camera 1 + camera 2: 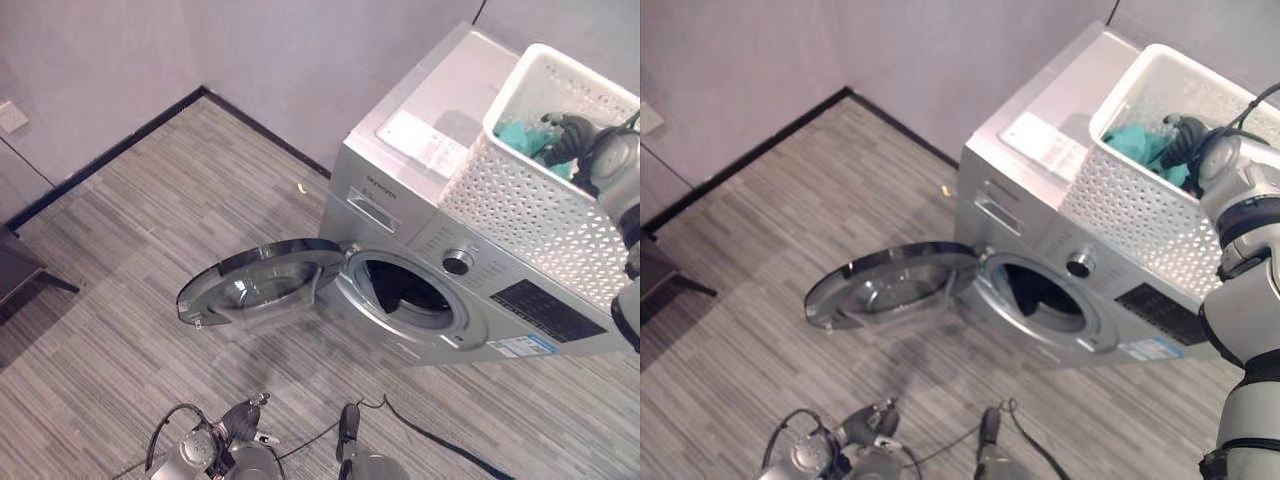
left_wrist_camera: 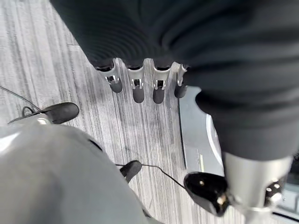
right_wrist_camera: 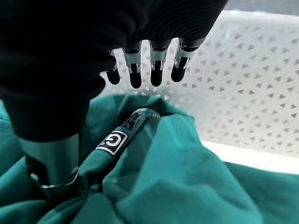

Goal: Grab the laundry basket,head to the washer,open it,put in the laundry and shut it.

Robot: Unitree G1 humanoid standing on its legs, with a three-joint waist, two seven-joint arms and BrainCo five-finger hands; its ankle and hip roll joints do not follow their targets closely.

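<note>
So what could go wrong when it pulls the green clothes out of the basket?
The white basket sits on top of the washer near its front edge, so a hard tug might slide or tip it. The teal garment could drop on the floor beside the drum opening. The open door juts out low.

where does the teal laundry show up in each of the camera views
Left eye view: teal laundry inside the white basket on the washer, upper right.
Right eye view: same spot, upper right.
Left wrist view: not in it.
Right wrist view: lower half, under the right robot hand.
Shared landmark: the basket's perforated wall.
</note>
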